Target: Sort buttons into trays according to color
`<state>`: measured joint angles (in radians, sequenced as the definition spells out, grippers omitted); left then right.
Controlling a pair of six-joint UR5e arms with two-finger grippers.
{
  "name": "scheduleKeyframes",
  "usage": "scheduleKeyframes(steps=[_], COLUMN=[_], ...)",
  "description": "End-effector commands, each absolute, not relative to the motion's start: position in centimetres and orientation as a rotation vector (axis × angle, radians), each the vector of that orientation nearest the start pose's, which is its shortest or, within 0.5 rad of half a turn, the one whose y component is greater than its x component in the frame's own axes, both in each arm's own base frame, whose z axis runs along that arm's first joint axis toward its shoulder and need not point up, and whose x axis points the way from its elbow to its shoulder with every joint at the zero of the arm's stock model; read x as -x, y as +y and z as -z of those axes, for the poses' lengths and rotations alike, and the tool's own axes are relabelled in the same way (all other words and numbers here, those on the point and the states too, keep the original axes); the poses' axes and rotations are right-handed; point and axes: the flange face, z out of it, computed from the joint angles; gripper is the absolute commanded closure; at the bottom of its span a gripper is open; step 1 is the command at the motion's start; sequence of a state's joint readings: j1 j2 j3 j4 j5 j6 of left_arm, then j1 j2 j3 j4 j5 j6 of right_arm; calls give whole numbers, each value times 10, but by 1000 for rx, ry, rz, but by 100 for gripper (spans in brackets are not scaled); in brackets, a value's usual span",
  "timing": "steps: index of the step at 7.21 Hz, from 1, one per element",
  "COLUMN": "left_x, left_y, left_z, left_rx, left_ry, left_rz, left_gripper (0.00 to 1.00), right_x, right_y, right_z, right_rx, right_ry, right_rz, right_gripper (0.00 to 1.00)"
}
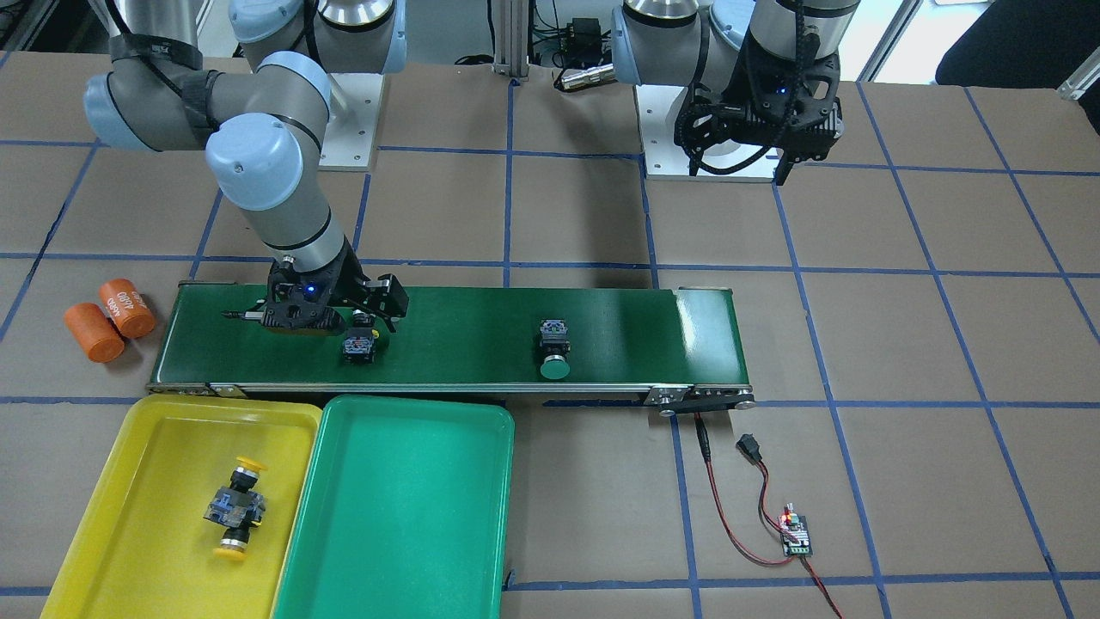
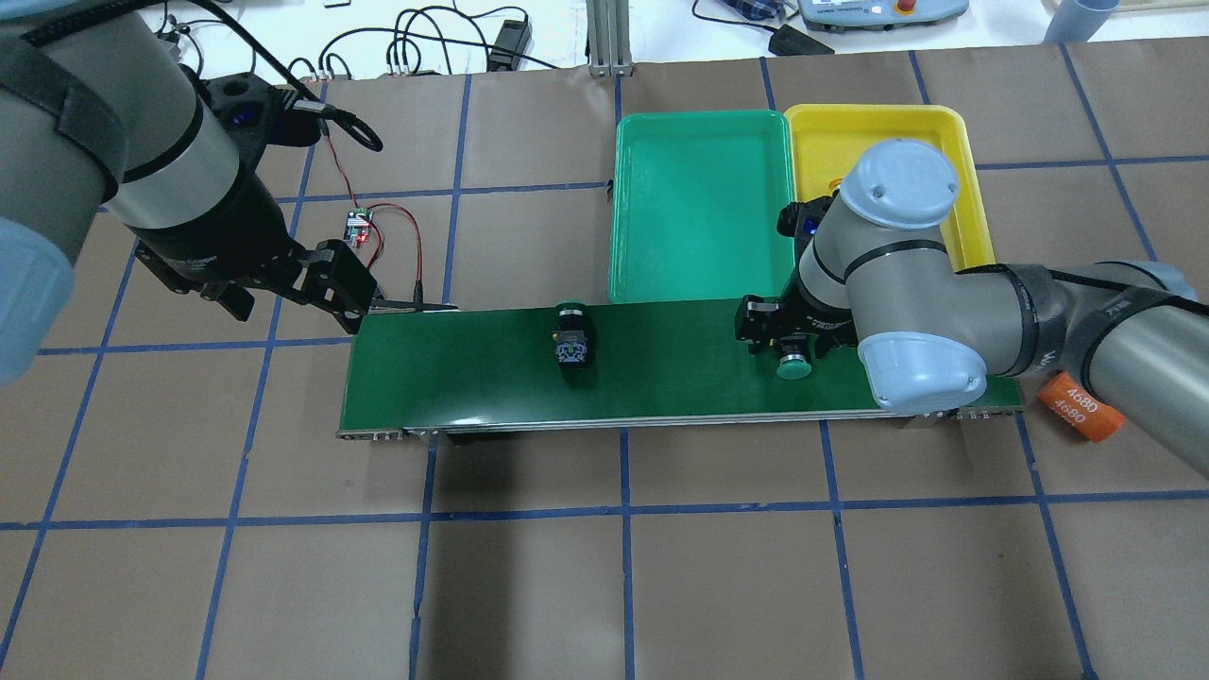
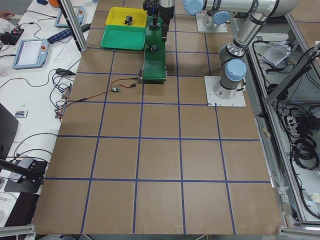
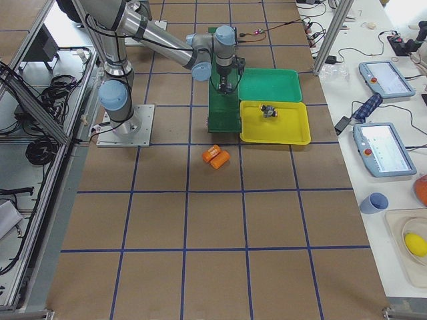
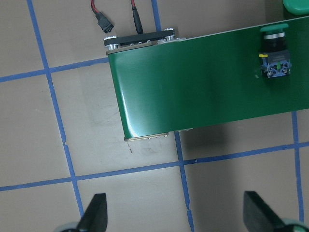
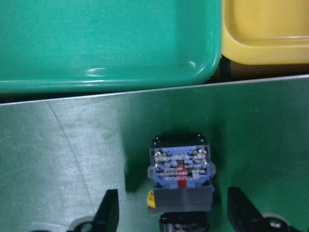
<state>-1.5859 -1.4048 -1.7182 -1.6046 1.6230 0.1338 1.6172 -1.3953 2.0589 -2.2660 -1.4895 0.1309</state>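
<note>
A green button point(image 1: 359, 342) lies on the dark-green belt, blue contact block toward the trays. My right gripper point(image 6: 176, 212) is open and straddles this button point(image 6: 181, 179), with one finger point(image 6: 108, 212) on each side and not touching it; the overhead view shows its green cap point(image 2: 795, 368). A second green button point(image 1: 554, 348) lies mid-belt. Two yellow buttons point(image 1: 234, 507) lie in the yellow tray point(image 1: 129, 430). The green tray point(image 1: 404, 516) beside it holds nothing. My left gripper point(image 5: 175, 215) is open and empty, above the table beyond the belt's end.
The conveyor belt point(image 1: 481, 318) runs across the table next to both trays. Two orange cylinders point(image 1: 112, 320) lie off its end near the yellow tray. A small controller board point(image 1: 795, 533) with red and black wires lies near the other end.
</note>
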Motion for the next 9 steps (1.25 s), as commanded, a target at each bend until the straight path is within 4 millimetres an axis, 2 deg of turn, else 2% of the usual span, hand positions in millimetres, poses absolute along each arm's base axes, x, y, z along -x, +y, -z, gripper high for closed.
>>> scheduleKeyframes(steps=[1,3,4,6,7,8,9], left_x=[134,134,134,134,133,134,134], left_y=[-415,-420,-420,-413,-414,-417,-414], left_z=[-493,-499,-498,-494,-495,-492,-495], left_rx=[-228,-227,-228,-233,-230,-231,-230], left_ry=[3080,3080,3080,3079,3077,3079,3080], left_rz=[-19,-10,-21,-36,-29,-43,-31], left_gripper=[0,0,0,0,0,0,0], right_x=[-164,-163,-165,-169,-172,-172,-172], right_y=[-486,-515,-544,-626,-653,-662,-661], right_z=[-251,-278,-281,-267,-245,-227,-230], right_rx=[-145,-132,-124,-103,-94,-69,-67], right_ry=[3057,3053,3037,3045,3040,3044,3045], right_rz=[73,172,198,236,212,185,190], right_gripper=[85,84,82,80,79,28,0])
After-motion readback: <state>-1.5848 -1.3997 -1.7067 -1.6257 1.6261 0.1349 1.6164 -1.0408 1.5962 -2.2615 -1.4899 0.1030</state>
